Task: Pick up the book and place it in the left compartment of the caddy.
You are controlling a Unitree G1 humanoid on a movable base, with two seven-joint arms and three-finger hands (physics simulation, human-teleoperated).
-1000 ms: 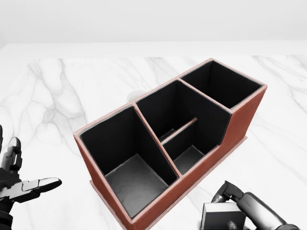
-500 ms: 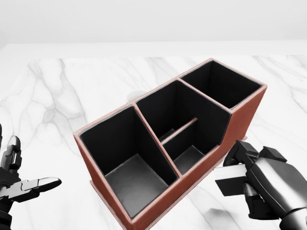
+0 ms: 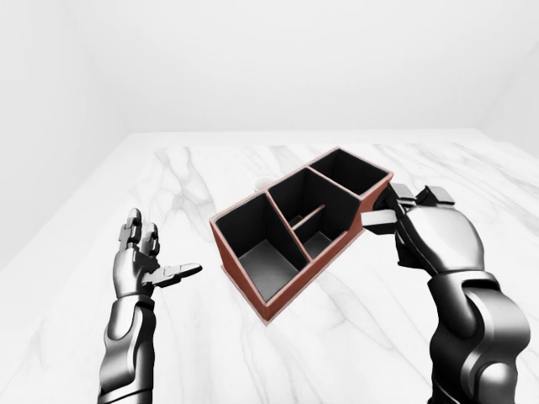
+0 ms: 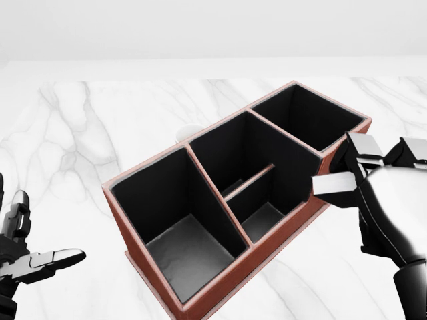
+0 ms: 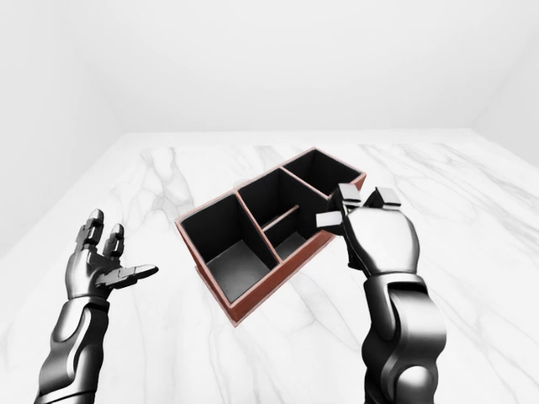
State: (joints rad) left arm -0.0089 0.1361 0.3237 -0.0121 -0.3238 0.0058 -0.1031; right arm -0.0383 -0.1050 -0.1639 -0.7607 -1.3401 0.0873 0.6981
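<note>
The caddy (image 4: pixel 233 279) is reddish-brown outside and black inside, and lies diagonally on the marble table. Its left compartment (image 4: pixel 183 253) is the big one nearest the bottom of the head view and holds nothing. My right hand (image 4: pixel 363 170) is shut on the book (image 4: pixel 333 183), a thin pale slab held flat. The book hovers just off the caddy's right side wall, about level with the rim and beside the middle compartments. My left hand (image 4: pixel 30 250) hangs open at the lower left, palm up, well apart from the caddy.
The white marble table (image 4: pixel 93 133) spreads around the caddy on all sides. A small pale round object (image 4: pixel 189 131) peeks out beyond the caddy's upper wall. Plain white walls stand past the table's top edge.
My right hand has risen with the book from the bottom right corner up along the caddy's right side to rim height. The left hand and the caddy have stayed put.
</note>
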